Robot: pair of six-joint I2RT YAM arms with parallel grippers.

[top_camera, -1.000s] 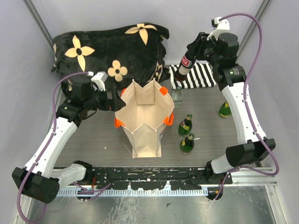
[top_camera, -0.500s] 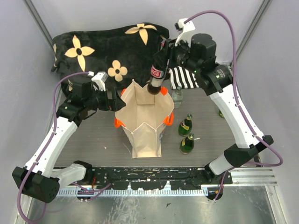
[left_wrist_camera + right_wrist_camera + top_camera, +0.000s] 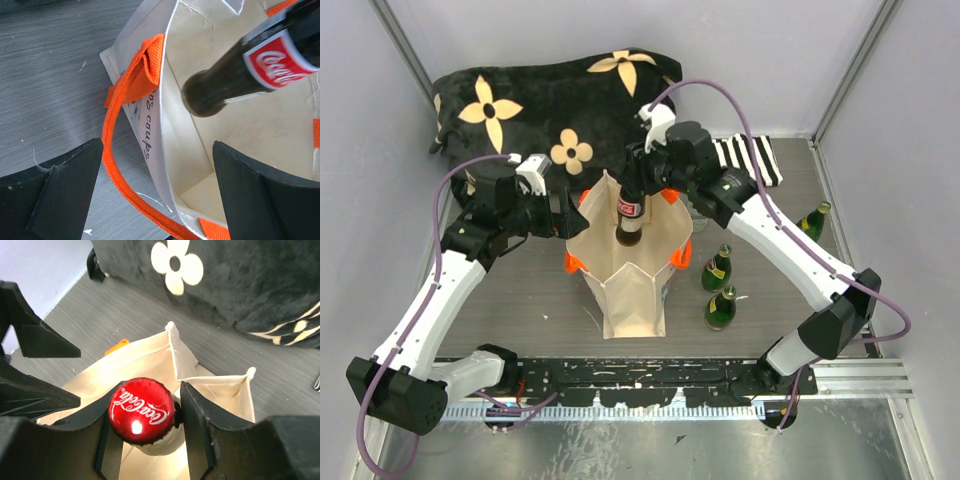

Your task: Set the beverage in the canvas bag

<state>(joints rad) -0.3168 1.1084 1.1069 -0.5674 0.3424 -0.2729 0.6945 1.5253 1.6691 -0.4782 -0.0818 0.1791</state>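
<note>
On the table [image 3: 520, 300], a black flowered cushion [image 3: 550, 100] lies along the far edge, and the canvas bag [image 3: 630, 300] stands open at the centre, just before it. The left gripper [image 3: 570, 213], jaws spread wide, straddles the bag's left rim and orange handle [image 3: 116, 125] without clamping either. The right gripper [image 3: 638, 188], half closed, clasps the neck of a cola bottle [image 3: 629, 222], base-down over the bag's mouth.
</note>
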